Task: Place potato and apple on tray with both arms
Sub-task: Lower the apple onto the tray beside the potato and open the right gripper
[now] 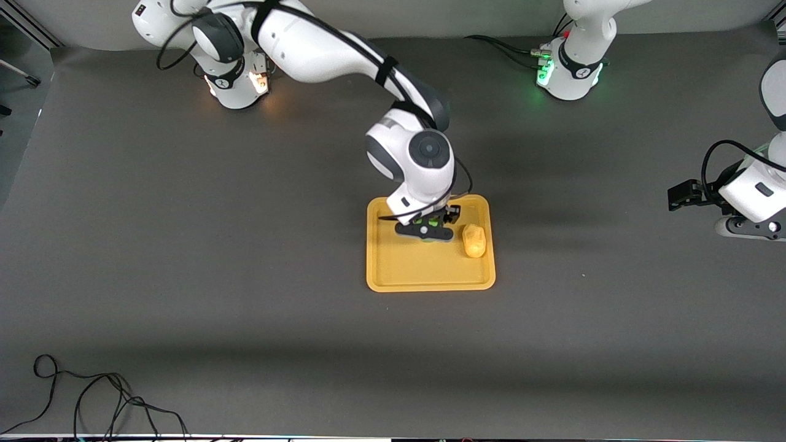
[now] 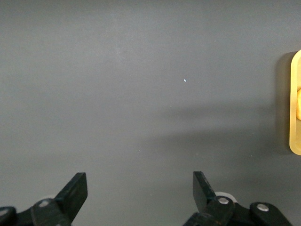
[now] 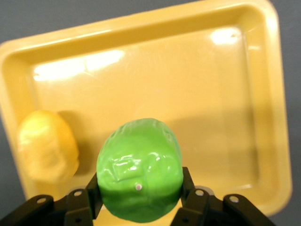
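1. Tray (image 1: 430, 270): orange-yellow, rectangular, rounded corners, low raised rim. Lies flat near the middle of the bench, well clear of every edge and corner. Also seen in the right wrist view (image 3: 155, 70) and as a sliver at the margin of the left wrist view (image 2: 295, 103).

2. Potato (image 1: 474, 240): yellow-orange bumpy lump. Rests on the tray floor close to the rim on the side toward the left arm's end of the bench. Right wrist view shows it (image 3: 47, 146) beside the apple, not touching it.

3. Apple (image 3: 139, 169): bright green, lumpy, roundish. Clamped between the fingers of the right gripper over the tray; whether it touches the tray floor cannot be told. In the front view only small green patches (image 1: 434, 220) show under the wrist.

4. Right gripper (image 1: 425, 231): black, reaching from the base at the right arm's end to a spot over the tray's inner area. Fingers (image 3: 188, 181) closed against both sides of the apple.

5. Left gripper (image 2: 140, 190): black, fingers spread wide with nothing between them, over bare grey bench surface. Front view places it (image 1: 678, 197) near the bench edge at the left arm's end, well apart from the tray; this arm waits.

6. Loose black cable (image 1: 92, 399): coiled on the bench near the corner at the right arm's end nearest the front camera.
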